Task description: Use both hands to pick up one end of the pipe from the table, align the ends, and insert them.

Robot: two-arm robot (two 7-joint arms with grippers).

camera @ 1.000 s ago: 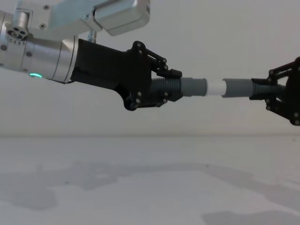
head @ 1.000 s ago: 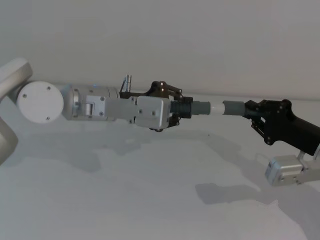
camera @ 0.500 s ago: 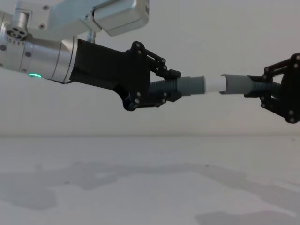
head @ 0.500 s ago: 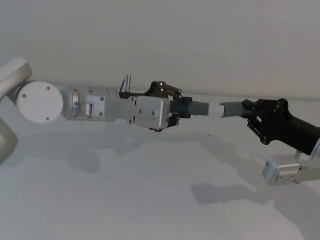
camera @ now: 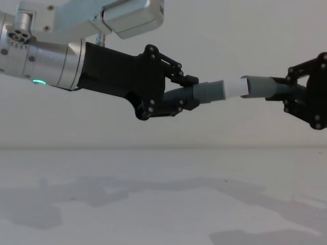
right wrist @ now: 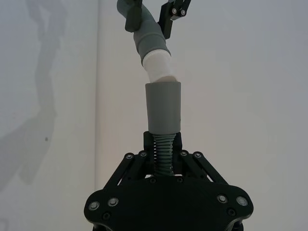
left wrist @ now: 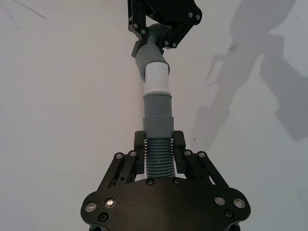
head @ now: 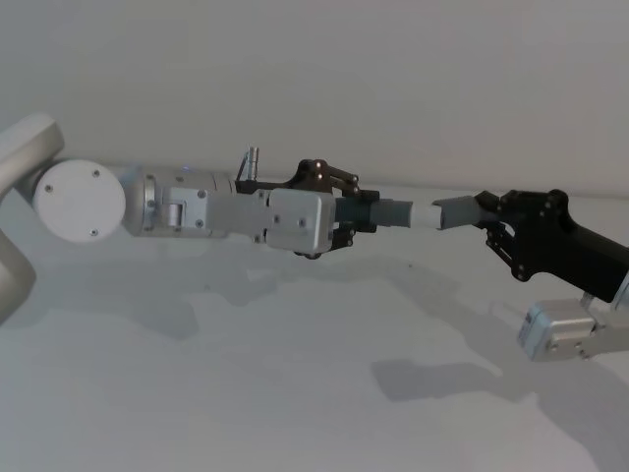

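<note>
Pipe pieces are both held in the air above the white desk [head: 295, 393], meeting tip to mouth near the centre right of the head view.

Your left pincer [head: 346, 211] reaches in from the left of the frame and is clamped on the ribbed body of the spigot piece [head: 388, 212]. In the left wrist view its fingers [left wrist: 139, 156] press against both sides of the corrugated section, with the grey collar and the whitish spigot tip [left wrist: 157, 77] projecting beyond them.

Your right pincer [head: 499, 221] comes in from the right edge of the frame and grips the socket piece [head: 454, 210] by its ribbed neck. In the right wrist view the fingers [right wrist: 180, 147] close on that neck, and the smooth grey socket mouth [right wrist: 163, 107] stands clear ahead of them.

In the chest view the spigot tip [camera: 234, 88] touches the socket mouth [camera: 255, 86], with a band of white showing between the two grey collars. You cannot tell how far the tip has gone in. Both wrist views show the two pieces meeting at an angle, not in one straight line.

Shadows of both arms lie on the desk beneath.
</note>
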